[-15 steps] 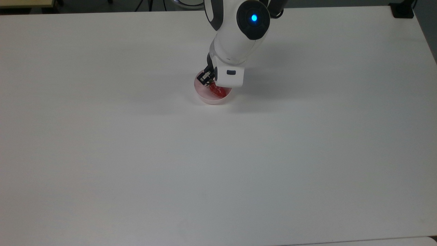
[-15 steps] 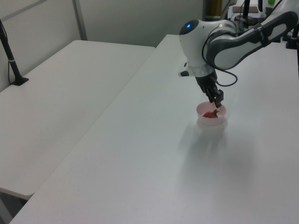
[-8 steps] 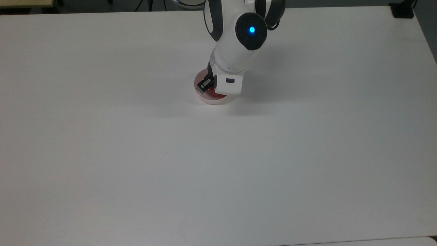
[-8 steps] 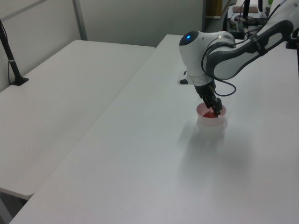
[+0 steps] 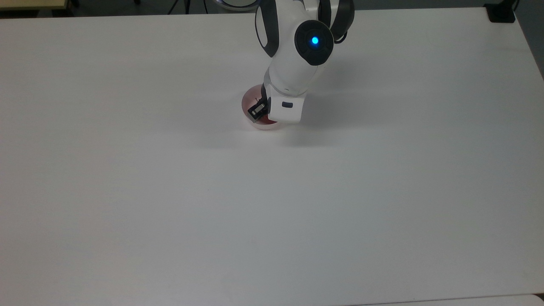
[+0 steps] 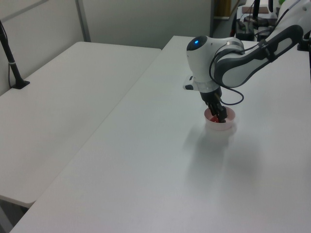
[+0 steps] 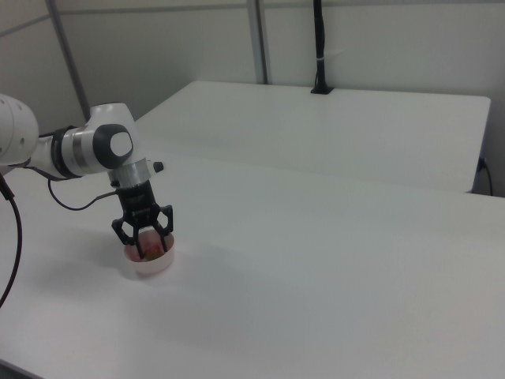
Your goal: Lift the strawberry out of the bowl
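Observation:
The pale pink bowl (image 7: 151, 263) stands on the white table, toward the far middle of the top view (image 5: 249, 98). In it lies the red strawberry (image 7: 148, 249), mostly covered by the robot's hand in the top view, where a red patch (image 5: 267, 123) shows. My gripper (image 7: 144, 237) points straight down into the bowl and is open. Its black fingers (image 7: 120, 230) stand apart on either side of the strawberry. In the left view the gripper (image 6: 219, 115) dips inside the bowl's (image 6: 222, 128) rim.
The white table (image 5: 272, 204) stretches wide on all sides of the bowl. A second white table (image 7: 331, 126) adjoins it, with a black pole (image 7: 319, 47) on it. A black cable (image 7: 12, 237) hangs from the arm.
The gripper has come down from just above the bowl into it, and the hand now covers more of the strawberry in the top view. The bowl has stayed put.

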